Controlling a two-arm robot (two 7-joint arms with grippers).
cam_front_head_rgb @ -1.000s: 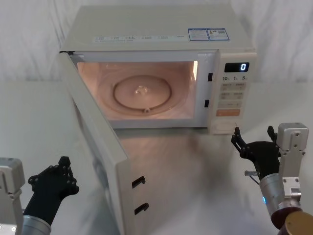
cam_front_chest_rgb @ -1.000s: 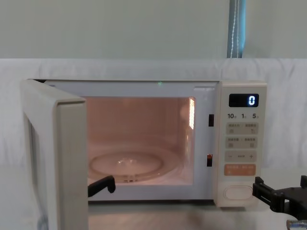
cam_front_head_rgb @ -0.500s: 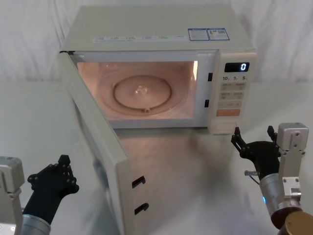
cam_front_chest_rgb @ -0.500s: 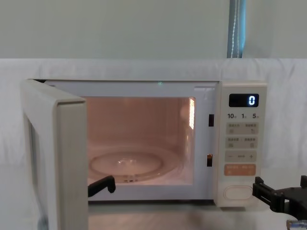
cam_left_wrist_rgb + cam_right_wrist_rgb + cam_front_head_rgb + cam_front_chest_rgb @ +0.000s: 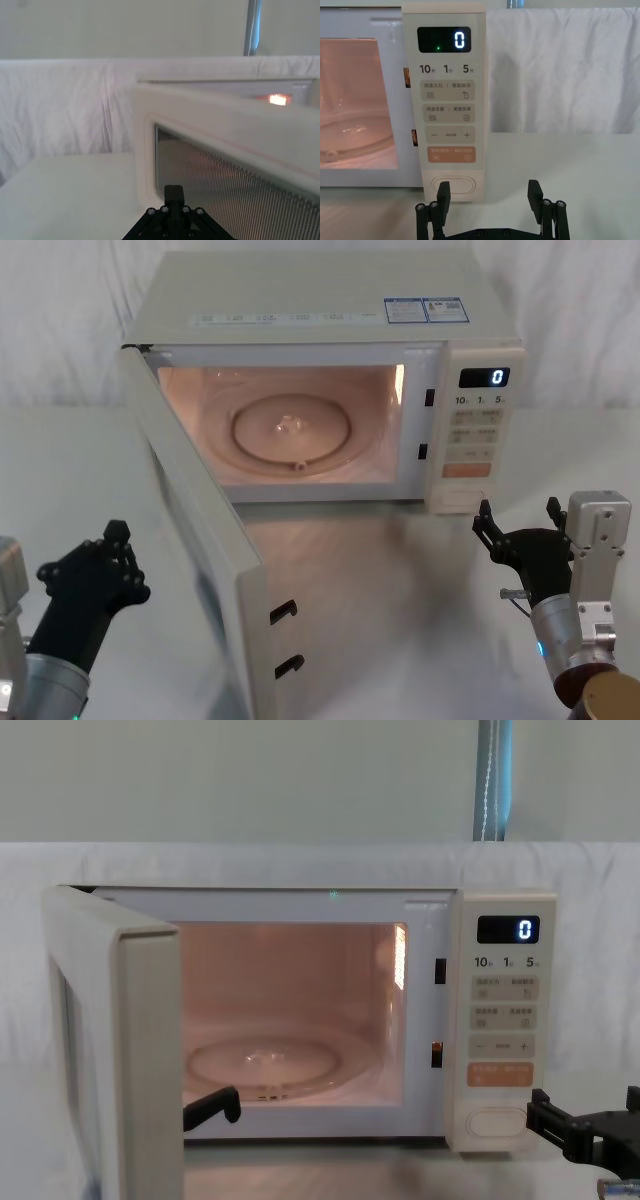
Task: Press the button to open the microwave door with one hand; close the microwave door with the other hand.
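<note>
We found the button (image 5: 453, 185) at the bottom of the control panel (image 5: 445, 100), right side of the microwave (image 5: 320, 300) front, directly under the orange key (image 5: 450, 154); nothing was touching it. The display (image 5: 444, 39) at the panel top read 0. The microwave door (image 5: 195, 510) stood wide open, hinged on the robot's left and swung out toward the robot, w/ two black latch hooks (image 5: 283, 611) visible on its free edge. The cavity was lit inside & the glass turntable (image 5: 290, 430) sat bare on its floor. Unit stood on a white table (image 5: 400, 570) w/ white cloth (image 5: 250, 860) draped behind. Right gripper (image 5: 517, 518) was in front of the panel, a little below and right of the button, near but clear of it; its fingers (image 5: 443, 192) were spread well apart, approx. level w/ the button in the right wrist view. Left gripper (image 5: 95, 575) was low at the robot's left, on the outer side of the open door, near it but w/o contact; the left wrist view looked onto the door's mesh window (image 5: 225, 190). We could not tell whether the left fingers were apart or together.
</note>
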